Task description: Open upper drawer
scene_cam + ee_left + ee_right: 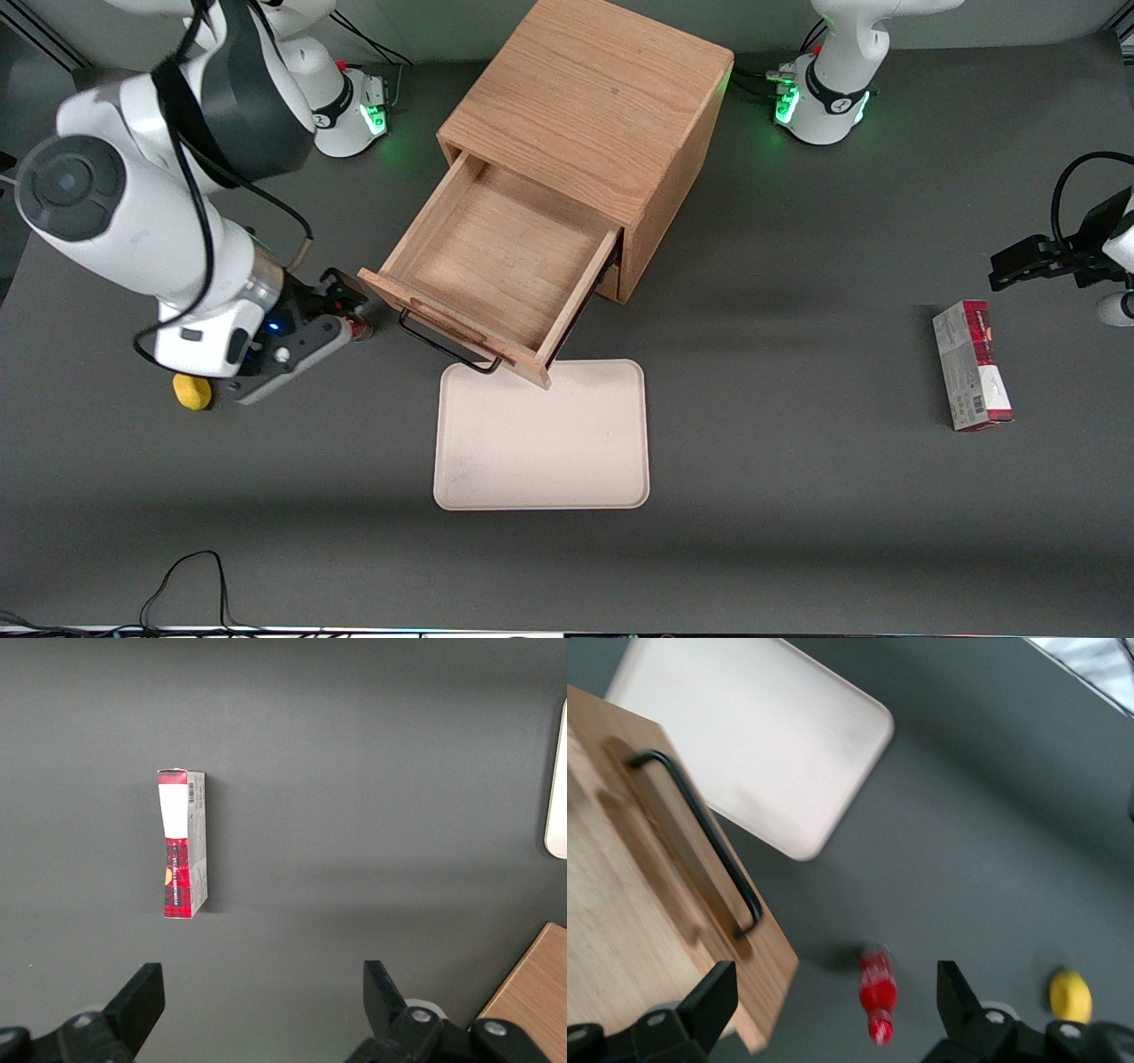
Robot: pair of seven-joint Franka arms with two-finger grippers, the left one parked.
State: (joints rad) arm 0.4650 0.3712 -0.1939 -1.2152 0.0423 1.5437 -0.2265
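Observation:
The upper drawer of the oak cabinet stands pulled far out, and its tray is bare inside. Its black bar handle runs along the drawer front, also seen as the handle in the right wrist view. My gripper hangs open beside the drawer front's corner, toward the working arm's end, apart from the handle. Nothing is held between the fingers of the gripper. A small red bottle lies on the table under it.
A beige tray lies on the table just in front of the open drawer, its corner under the drawer front. A yellow object sits by my wrist. A red and grey box lies toward the parked arm's end.

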